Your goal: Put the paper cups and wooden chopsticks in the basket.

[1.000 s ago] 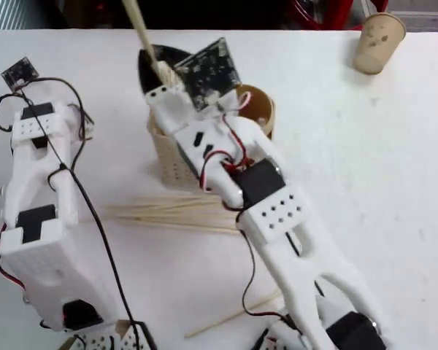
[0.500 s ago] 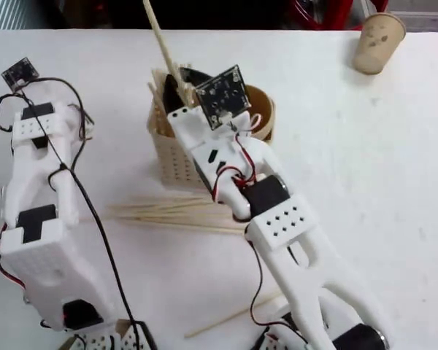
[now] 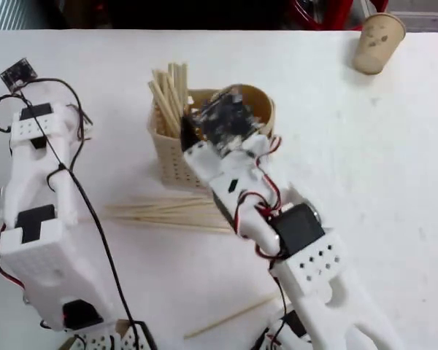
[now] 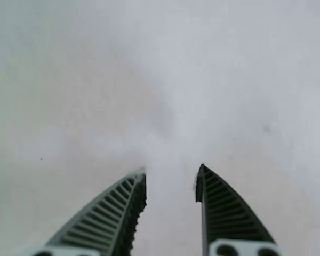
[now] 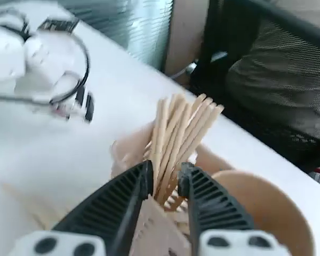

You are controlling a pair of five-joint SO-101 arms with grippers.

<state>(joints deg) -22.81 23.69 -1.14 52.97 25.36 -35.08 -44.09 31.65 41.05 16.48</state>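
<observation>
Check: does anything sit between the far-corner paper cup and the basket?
Nothing visible on the table between the paper cup and the basket; the right end effector hangs over the basket, though.

chopsticks (image 3: 169, 95) upright in basket (image 3: 171, 164) — paper cup (image 3: 378, 42) well apart

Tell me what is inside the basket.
A bundle of wooden chopsticks stands on end in the basket, and a paper cup appears to sit at its other end. The right gripper hangs over the middle, so the basket's floor is hidden.
</observation>
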